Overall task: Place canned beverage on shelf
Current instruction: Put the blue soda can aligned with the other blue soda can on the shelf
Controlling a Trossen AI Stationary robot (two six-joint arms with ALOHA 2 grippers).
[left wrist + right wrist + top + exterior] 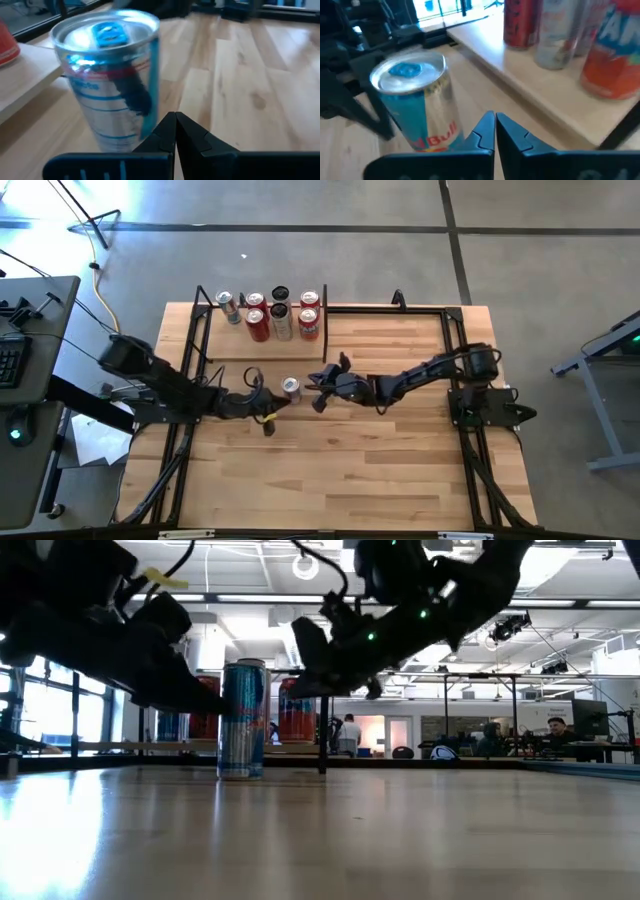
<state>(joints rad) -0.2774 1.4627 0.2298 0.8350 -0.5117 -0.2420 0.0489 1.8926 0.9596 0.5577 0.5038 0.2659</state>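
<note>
Placement is not yet begun: the can (pixel 290 388) stands ungripped on the counter (pixel 380 470), flanked by the closed left claw (pixel 268 408) and closed right claw (pixel 318 387), off the shelf (pixel 230 342).

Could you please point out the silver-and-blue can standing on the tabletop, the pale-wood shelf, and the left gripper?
Silver-and-blue slim metal can (pixel 290 388): high view, on its round top.
Pale-wood shelf with black metal uprights (pixel 225 345): high view, on bare board in front of the cans.
Left gripper (pixel 175 122): left wrist view, at its closed fingertips.
</note>
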